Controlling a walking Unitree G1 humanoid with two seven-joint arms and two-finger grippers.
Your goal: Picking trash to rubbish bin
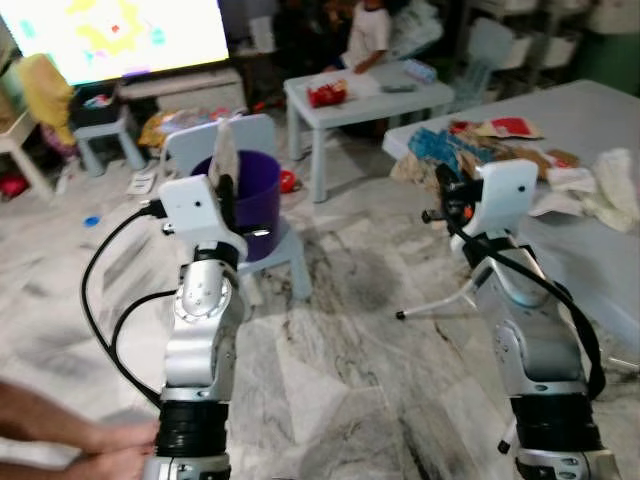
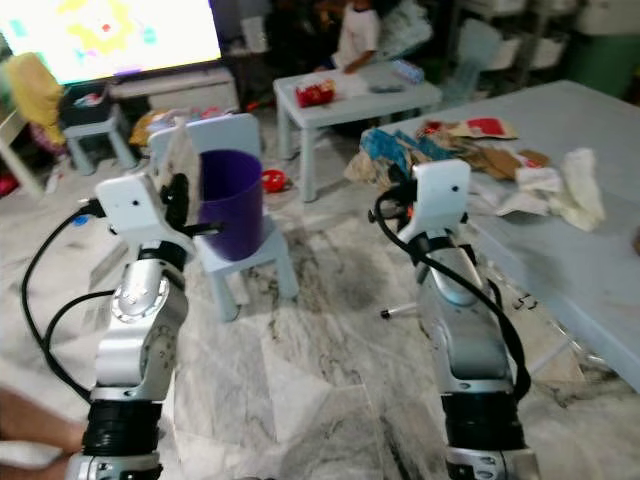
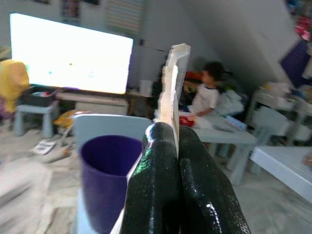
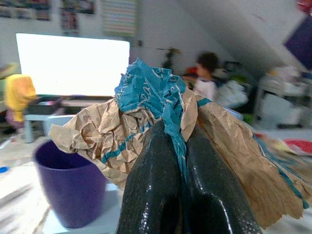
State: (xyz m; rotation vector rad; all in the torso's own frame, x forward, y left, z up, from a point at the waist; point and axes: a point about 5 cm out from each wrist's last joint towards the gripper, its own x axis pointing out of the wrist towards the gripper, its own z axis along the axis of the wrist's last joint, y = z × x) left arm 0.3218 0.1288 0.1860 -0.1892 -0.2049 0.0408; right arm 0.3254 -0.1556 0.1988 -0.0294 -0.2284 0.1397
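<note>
The left gripper (image 3: 173, 146) is clenched on a thin pale scrap of card (image 3: 173, 87), which stands upright from between its black fingers (image 3: 156, 180). In the head views this gripper is raised directly in front of the purple bin (image 1: 243, 201), the scrap's tip showing against the chair's backrest.

The right gripper (image 4: 170, 141) is clamped on a crumpled brown-and-teal paper bag (image 4: 146, 122). White lettering runs across the teal part, too creased to read. This gripper is held up well to the right of the purple bin, near the edge of the grey table (image 1: 590, 270).

The purple bin stands on the seat of a small pale blue chair (image 1: 285, 250), its mouth open upward. Bare marble floor (image 1: 340, 380) lies in front of the chair and between the two arms. More trash, brown paper and white wrappers (image 1: 520, 150), is spread on the grey table to the right of the bin.

Behind the bin stands a small white table (image 1: 365, 100), with a person (image 1: 370, 35) at its far side. A lit screen (image 1: 120, 35) glows behind and to the left of the bin; nothing on it is readable. A person's hand (image 1: 95, 450) shows beside the left arm's base, well in front of the bin.
</note>
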